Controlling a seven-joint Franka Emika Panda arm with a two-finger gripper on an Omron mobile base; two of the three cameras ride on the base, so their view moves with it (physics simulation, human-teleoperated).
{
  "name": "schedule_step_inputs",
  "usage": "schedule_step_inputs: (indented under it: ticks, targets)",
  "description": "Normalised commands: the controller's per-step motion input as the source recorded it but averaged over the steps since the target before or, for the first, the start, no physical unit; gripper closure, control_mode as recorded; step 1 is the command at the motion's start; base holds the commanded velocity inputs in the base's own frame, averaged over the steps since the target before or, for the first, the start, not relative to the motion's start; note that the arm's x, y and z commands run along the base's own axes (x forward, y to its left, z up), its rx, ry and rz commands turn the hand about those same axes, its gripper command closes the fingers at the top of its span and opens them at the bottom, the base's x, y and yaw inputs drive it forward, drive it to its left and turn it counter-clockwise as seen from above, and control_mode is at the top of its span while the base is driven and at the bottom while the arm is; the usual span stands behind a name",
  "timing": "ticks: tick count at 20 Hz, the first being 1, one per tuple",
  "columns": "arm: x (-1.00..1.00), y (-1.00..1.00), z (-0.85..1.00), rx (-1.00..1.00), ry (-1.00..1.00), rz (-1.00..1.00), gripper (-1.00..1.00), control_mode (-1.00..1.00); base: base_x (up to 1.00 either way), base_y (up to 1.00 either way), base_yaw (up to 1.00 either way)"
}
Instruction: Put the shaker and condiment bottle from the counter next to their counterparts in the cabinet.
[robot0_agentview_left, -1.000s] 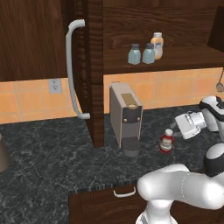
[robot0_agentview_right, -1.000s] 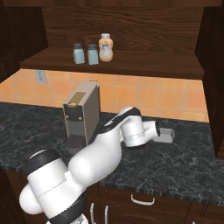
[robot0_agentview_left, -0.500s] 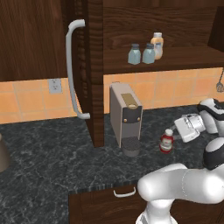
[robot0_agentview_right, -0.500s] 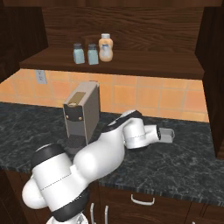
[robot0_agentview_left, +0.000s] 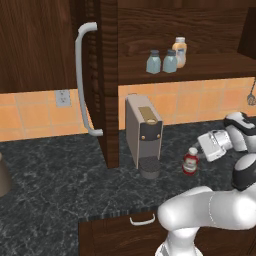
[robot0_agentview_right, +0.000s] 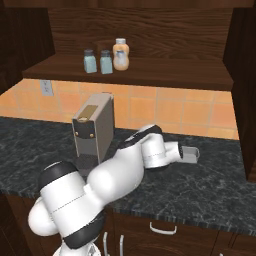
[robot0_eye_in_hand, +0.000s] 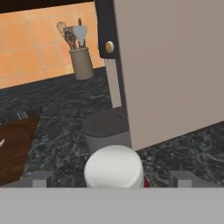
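Observation:
The red condiment bottle (robot0_agentview_left: 190, 161) with its white cap (robot0_eye_in_hand: 113, 167) stands on the dark counter (robot0_agentview_left: 60, 170), just right of the coffee machine. My gripper (robot0_agentview_left: 201, 148) hovers close at the bottle's upper right, open. In the hand view the cap sits between my fingertips (robot0_eye_in_hand: 41, 177), with no contact to be seen. On the cabinet (robot0_agentview_left: 107, 75) shelf two pale blue-grey shakers (robot0_agentview_left: 153, 61) (robot0_agentview_left: 170, 61) stand side by side, with the tan-orange bottle (robot0_agentview_left: 179, 50) right beside them. From the right base my arm hides my gripper and the red bottle.
A grey coffee machine (robot0_agentview_left: 144, 132) stands on the counter, its round drip tray (robot0_eye_in_hand: 105, 127) just beyond the bottle. A utensil holder (robot0_eye_in_hand: 81, 61) stands farther along by the tiled wall. Brown drawers (robot0_agentview_left: 120, 230) lie below the counter edge.
My hand has sunk a little and edged toward the red bottle. The jaws stayed open and the bottle has not moved.

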Motion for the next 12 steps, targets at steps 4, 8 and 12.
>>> schedule_step_inputs:
  ticks: [4, 8, 12]
  targets:
    - [0.18, 0.0, -0.04, 0.0, 0.0, 0.0, -1.0, -1.0, 0.0, 0.0, 0.0]
    - [0.01, 0.0, -0.18, 0.0, 0.0, 0.0, -1.0, -1.0, 0.0, 0.0, 0.0]
    - [0.0, 0.03, -0.29, 0.0, 0.0, 0.0, -1.0, -1.0, 0.0, 0.0, 0.0]
